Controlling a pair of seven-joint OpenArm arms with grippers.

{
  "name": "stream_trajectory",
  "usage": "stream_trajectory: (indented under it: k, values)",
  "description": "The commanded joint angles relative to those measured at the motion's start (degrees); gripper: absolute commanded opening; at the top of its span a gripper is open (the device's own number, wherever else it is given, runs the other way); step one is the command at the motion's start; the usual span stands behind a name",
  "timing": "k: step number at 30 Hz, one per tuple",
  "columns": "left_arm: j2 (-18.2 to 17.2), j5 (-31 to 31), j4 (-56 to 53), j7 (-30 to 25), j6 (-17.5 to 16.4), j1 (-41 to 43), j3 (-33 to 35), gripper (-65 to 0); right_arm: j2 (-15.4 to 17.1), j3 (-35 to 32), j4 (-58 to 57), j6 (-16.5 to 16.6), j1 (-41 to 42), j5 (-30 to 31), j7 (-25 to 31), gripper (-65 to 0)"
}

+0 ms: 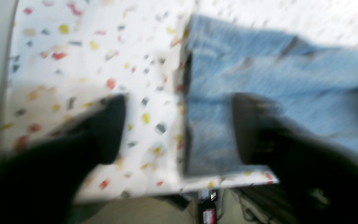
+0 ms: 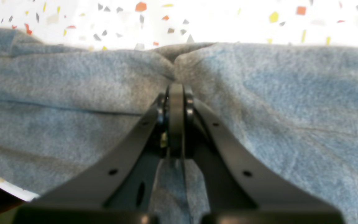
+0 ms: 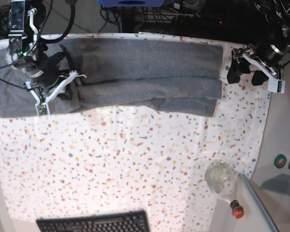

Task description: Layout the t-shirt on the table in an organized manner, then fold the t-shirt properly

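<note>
Speckled tabletop (image 3: 135,154) carries the folded grey t-shirt (image 3: 150,79), unlabelled; right hand (image 2: 176,93) pinches it at nine o'clock, left hand (image 3: 245,73) spread wide.

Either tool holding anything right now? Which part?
Right tool is shut on the t-shirt, pinching a bunched fold of cloth near its sleeve end. Left tool is open, holding nothing, beside the shirt's other end.

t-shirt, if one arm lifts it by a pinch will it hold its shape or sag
Probably sags. The t-shirt lies in soft lengthwise folds and puckers into a crease where the right tool is shut on it, so it looks floppy. Likely light too: it is thin fabric. On the table it would probably drag and bunch rather than slide as one piece.
</note>
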Motion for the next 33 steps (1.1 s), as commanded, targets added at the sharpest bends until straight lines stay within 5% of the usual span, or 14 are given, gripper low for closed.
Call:
stream_trajectory:
  k: [1, 9, 18, 26, 31, 33]
  values:
    - [-0.6, -1.2, -1.0, -0.8, -0.3, -1.6, 0.0, 0.0, 0.4, 0.3, 1.0, 0.2, -0.1, 0.5, 1.1, -65.0]
    - [-0.7, -0.9, -20.7, -1.0, -0.3, -11.8, 0.0, 0.0, 0.4, 0.3, 1.0, 0.2, -0.4, 0.5, 1.1, -65.0]
    - [-1.0, 4.6, -28.3, -3.1, -0.3, -15.0, 6.2, -0.3, 0.4, 1.3, 1.0, 0.2, -0.4, 0.5, 1.1, -65.0]
    - [-1.4, 6.5, -36.3, -5.1, -0.3, -15.1, 10.4, -26.5, 0.4, 4.5, 1.0, 0.3, -0.4, 0.5, 1.1, -65.0]
    - [-1.5, 6.5, -36.5, -5.3, -0.3, -15.1, 14.0, -61.4, 0.4, 5.8, 1.0, 0.3, -0.4, 0.6, 1.1, -65.0]
    - [-2.2, 6.5, -36.6, -5.4, -0.3, -15.4, 13.6, -65.0, 0.4, 5.8, 1.0, 0.3, -0.4, 0.6, 1.1, -65.0]
